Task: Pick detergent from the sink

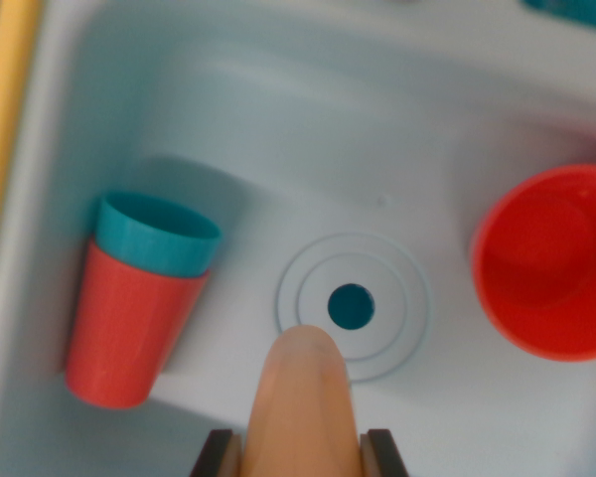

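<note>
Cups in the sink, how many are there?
2. A red-and-teal cup leans against the sink wall on the wrist view's left; a red cup sits at the right edge, partly cut off. More may lie outside the picture.

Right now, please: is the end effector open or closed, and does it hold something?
End effector: closed on a peach-coloured bottle-shaped object, probably the detergent, held between its two dark fingers above the sink drain.

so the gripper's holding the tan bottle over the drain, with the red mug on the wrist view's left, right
Not quite. In the wrist view the round red plastic mug is on the right; the left holds a red cup with teal cap. The gripper does hold the tan bottle over the drain.
</note>
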